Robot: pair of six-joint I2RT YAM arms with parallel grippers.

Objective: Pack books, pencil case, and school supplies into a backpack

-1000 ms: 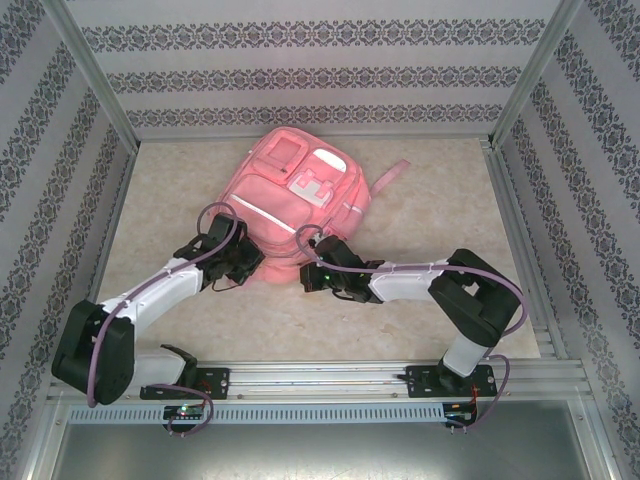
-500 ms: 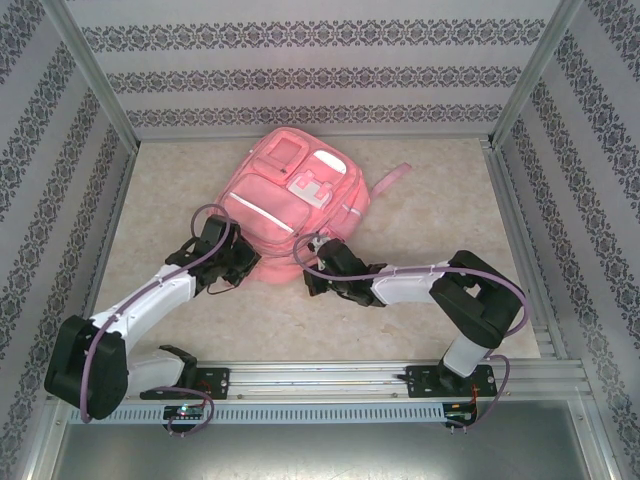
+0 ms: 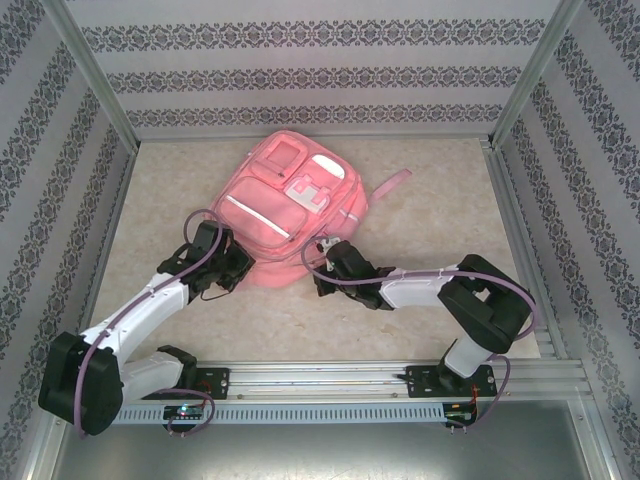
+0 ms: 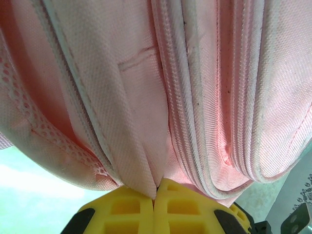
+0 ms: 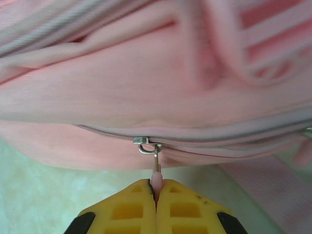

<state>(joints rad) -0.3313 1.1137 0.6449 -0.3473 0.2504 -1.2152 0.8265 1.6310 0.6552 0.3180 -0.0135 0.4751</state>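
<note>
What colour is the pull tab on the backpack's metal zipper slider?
The small pull tab is pale pink, like the fabric backpack; clearest in right wrist view.

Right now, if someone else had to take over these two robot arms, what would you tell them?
Left gripper: shut on a fold of the pink backpack, at its near edge.
Right gripper: shut on its zipper pull.
Backpack lies mid-table, front pockets up.
Done: both grips set.
Left: work the zipper; whether it is open or closed, I can't tell.
</note>
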